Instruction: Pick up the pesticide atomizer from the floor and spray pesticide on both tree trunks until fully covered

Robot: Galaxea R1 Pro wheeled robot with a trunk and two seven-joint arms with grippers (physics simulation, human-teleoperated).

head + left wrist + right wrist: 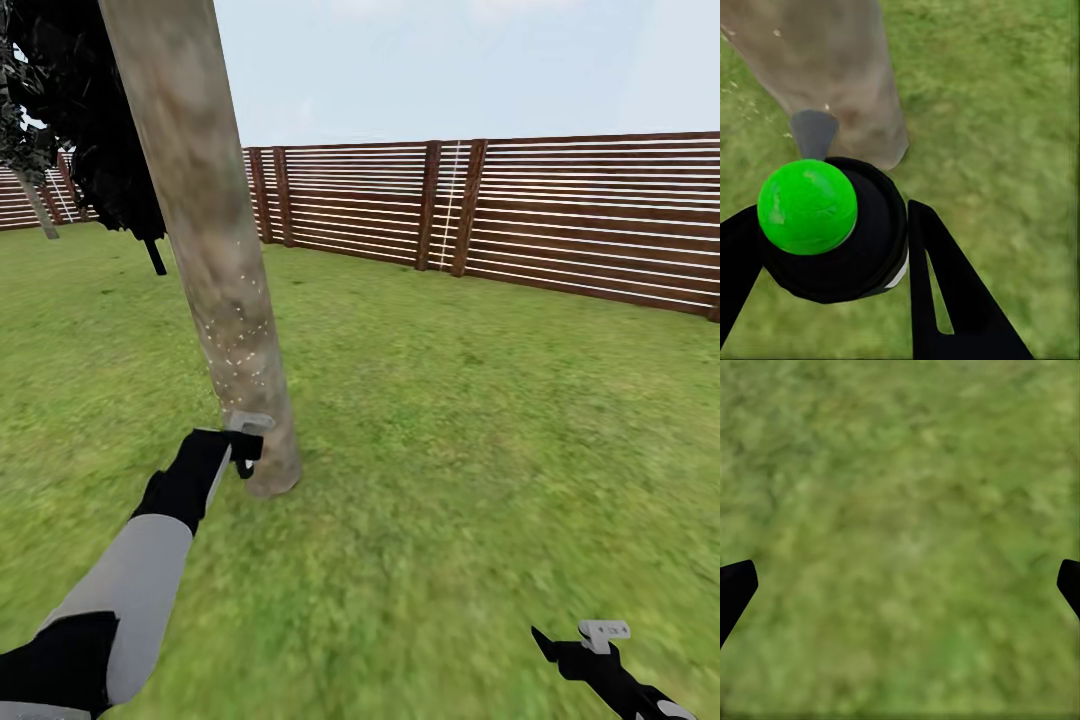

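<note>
My left gripper is shut on the pesticide atomizer, a black bottle with a bright green round top and a grey nozzle pointing at the tree trunk. In the head view the atomizer is held close to the base of the thick, leaning, mottled grey-beige trunk. Small white specks dot the trunk just above the nozzle. A second leaning trunk stands far off at the left. Low at the right, my right gripper is open over bare grass, its black fingertips wide apart.
Green lawn spreads all around. A brown horizontal-slat fence closes the back and right. Dark ragged foliage and a thin dark trunk hang behind the near tree at the left.
</note>
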